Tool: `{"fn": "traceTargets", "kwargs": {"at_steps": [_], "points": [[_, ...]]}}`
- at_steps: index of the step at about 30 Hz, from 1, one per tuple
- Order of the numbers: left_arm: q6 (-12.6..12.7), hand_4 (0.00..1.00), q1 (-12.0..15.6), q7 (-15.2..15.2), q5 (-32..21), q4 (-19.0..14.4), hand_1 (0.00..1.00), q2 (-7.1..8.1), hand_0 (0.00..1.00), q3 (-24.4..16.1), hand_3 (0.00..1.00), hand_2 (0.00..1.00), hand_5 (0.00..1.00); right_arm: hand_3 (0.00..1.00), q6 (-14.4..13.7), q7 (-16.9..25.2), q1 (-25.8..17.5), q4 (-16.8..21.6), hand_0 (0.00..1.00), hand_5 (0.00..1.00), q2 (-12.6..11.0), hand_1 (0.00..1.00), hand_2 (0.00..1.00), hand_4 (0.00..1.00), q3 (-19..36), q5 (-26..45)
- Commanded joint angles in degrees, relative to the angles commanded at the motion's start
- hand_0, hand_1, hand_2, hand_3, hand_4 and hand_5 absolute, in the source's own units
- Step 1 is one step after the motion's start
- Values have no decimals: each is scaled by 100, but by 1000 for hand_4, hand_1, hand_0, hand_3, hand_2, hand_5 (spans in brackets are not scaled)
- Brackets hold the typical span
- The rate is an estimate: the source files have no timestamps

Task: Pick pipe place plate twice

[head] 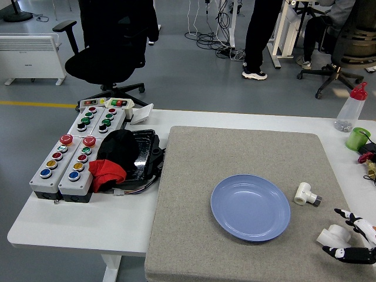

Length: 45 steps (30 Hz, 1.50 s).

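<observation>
— Grey mat (235,158) covers most of the white desk (70,226) at the near edge, and the blue plate (251,207) sits empty on it. Where are the pipes?

— Both are on the mat, right of the plate. One white pipe fitting (306,194) lies just beside the plate's rim. The second pipe fitting (333,236) is at the lower right, between the fingers of the right hand (351,239).

— Has the hand got it?

— Not clearly. The fingers are spread around it, thumb below and fingertips above; I judge the grasp unclosed. The left hand isn't in view.

— What could go wrong?

— The fitting is small and round, so a closing finger could nudge it and roll it away. Carried loosely, it could drop short of the plate or knock the other fitting.
</observation>
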Motion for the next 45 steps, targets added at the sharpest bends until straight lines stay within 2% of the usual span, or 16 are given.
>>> {"fn": "traceTargets", "kwargs": {"at_steps": [8, 9, 10, 14, 15, 20, 21, 26, 27, 32, 34, 38, 39, 43, 45], "points": [[10, 465, -12, -8, -61, 2, 642, 0, 664, 44, 601, 658, 998, 998, 23, -6, 76, -18, 998, 341, -1, 958, 998, 817, -147, -46], [11, 465, -15, -5, -67, 1, 641, 0, 665, 45, 601, 658, 998, 948, 11, -16, 102, -28, 932, 293, 12, 912, 995, 794, -185, -61], [12, 465, -15, -5, -68, 1, 641, 0, 665, 46, 601, 658, 998, 948, 7, -19, 111, -31, 932, 293, 17, 912, 995, 794, -197, -66], [9, 465, -20, 0, -63, -1, 641, 0, 665, 47, 601, 658, 998, 948, -234, -67, 182, -94, 932, 293, 55, 912, 995, 794, -304, -236], [9, 465, -20, 0, -63, -1, 641, 0, 664, 47, 601, 658, 998, 808, -253, -73, 186, -99, 712, 120, 58, 737, 780, 669, -311, -251], [7, 465, -28, -1, -84, -2, 641, 3, 664, 70, 601, 658, 998, 808, -52, -153, 189, -180, 712, 120, 67, 737, 780, 669, -293, -371], [12, 465, -28, -1, -95, -2, 640, 2, 664, 74, 601, 658, 998, 743, -31, -161, 191, -190, 530, 46, 72, 599, 656, 602, -284, -425], [12, 465, -31, 0, -108, -3, 640, 0, 664, 85, 601, 658, 998, 743, 64, -162, 210, -186, 530, 46, 61, 599, 656, 602, -294, -474], [11, 465, -31, 1, -109, -4, 640, -1, 664, 87, 601, 657, 998, 716, 58, -142, 211, -180, 453, 2, 59, 546, 629, 555, -297, -487], [11, 465, -32, 3, -124, -4, 640, -2, 664, 97, 601, 657, 998, 716, -29, -34, 204, -109, 453, 2, 43, 546, 629, 555, -267, -503], [12, 464, -33, 2, -128, -4, 640, -3, 664, 101, 601, 657, 998, 691, -82, 23, 200, -72, 422, 2, 30, 511, 601, 521, -249, -502], [21, 464, -37, -3, -165, -3, 640, -3, 664, 121, 601, 657, 998, 691, -304, 190, 259, 76, 422, 2, 20, 511, 601, 521, -206, -524], [24, 464, -41, -2, -180, -4, 640, -3, 664, 129, 601, 658, 998, 659, -389, 247, 330, 119, 419, 2, 28, 506, 586, 503, -237, -536], [29, 464, -48, 3, -248, -9, 640, 1, 664, 179, 601, 658, 998, 659, -714, 482, 722, 121, 419, 2, 111, 506, 586, 503, -538, -530], [30, 465, -49, 4, -258, -10, 639, 1, 664, 185, 601, 658, 998, 651, -750, 515, 810, 110, 427, 2, 127, 516, 582, 490, -601, -521]]}}
